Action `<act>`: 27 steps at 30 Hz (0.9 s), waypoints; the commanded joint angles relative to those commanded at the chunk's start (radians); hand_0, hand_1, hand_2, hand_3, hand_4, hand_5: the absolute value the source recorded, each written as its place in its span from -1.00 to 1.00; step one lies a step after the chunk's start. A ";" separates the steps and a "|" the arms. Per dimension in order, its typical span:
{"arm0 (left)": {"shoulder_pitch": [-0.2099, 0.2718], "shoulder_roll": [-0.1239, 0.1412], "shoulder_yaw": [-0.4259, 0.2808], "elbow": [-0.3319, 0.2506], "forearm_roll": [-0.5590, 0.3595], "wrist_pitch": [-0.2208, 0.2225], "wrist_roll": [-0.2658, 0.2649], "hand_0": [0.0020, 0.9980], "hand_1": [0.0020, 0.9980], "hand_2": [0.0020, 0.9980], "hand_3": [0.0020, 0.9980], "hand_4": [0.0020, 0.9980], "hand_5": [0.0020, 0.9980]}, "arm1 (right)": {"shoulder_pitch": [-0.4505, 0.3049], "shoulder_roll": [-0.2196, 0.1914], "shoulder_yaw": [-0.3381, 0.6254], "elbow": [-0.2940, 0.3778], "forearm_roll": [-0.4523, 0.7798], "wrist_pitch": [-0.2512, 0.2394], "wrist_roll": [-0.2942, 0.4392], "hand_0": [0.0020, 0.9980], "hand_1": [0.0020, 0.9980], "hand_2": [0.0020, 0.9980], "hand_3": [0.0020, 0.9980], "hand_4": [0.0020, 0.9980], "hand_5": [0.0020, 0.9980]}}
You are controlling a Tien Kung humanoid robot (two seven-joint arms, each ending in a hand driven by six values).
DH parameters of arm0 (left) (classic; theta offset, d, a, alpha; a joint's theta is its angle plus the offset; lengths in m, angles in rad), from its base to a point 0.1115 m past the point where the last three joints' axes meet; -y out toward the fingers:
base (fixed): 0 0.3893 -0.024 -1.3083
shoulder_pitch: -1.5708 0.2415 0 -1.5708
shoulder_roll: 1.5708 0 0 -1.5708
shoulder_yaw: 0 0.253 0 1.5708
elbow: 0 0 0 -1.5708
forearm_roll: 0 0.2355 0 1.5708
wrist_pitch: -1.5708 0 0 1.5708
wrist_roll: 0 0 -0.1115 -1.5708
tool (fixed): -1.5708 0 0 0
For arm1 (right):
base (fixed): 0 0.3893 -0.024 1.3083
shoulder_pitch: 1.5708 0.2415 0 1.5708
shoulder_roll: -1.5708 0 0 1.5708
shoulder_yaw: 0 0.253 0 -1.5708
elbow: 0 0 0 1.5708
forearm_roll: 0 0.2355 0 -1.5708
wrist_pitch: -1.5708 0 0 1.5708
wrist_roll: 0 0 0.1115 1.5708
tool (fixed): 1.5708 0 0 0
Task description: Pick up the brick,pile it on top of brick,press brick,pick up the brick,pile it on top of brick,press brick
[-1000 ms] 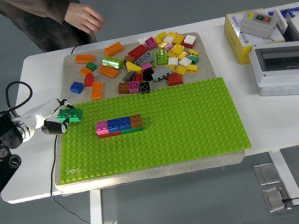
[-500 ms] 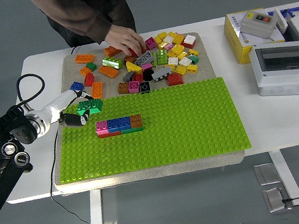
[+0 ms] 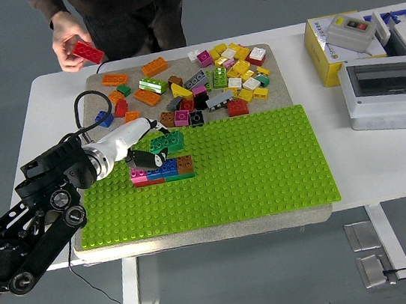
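The robot's left hand (image 3: 145, 154) holds a green brick (image 3: 166, 143) in curled fingers directly above a low stack of bricks (image 3: 162, 170) on the bright green baseplate (image 3: 265, 166); whether the brick touches the stack's top cannot be told from the head view. The stack, pink, blue and brown over a red and green layer, stands in the baseplate's left half, near its far edge. The left arm, black with a white forearm section, reaches in over the baseplate's left edge. Just beyond the baseplate's far edge, loose bricks (image 3: 216, 82) in orange, yellow, red, white, green and grey lie scattered on a beige mat (image 3: 95, 84) that carries the baseplate on the white table (image 3: 385, 156). Farther beyond the baseplate, at the table's far side, a person stands with one hand (image 3: 67, 48) raised above the mat's far left corner, gripping a red brick (image 3: 87, 52). To the right of the baseplate, well apart from it, sit a grey enclosure box (image 3: 391, 91) and a yellow box (image 3: 324, 48).
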 joint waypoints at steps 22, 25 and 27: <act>-0.086 0.032 0.167 0.095 0.056 0.055 -0.139 0.98 0.92 0.89 0.06 -0.02 -0.59 | 0.005 -0.002 0.017 0.000 -0.007 0.012 0.004 0.40 0.27 -0.07 0.53 0.24 1.00; -0.090 0.035 0.180 0.099 0.054 0.055 -0.140 0.97 0.92 0.89 0.05 0.00 -0.58 | 0.005 -0.002 0.017 0.000 -0.007 0.013 0.004 0.40 0.27 -0.07 0.53 0.25 1.00; -0.090 0.033 0.186 0.104 0.052 0.055 -0.142 0.97 0.92 0.89 0.05 0.00 -0.58 | 0.005 -0.002 0.018 0.000 -0.008 0.014 0.004 0.40 0.27 -0.07 0.53 0.25 1.00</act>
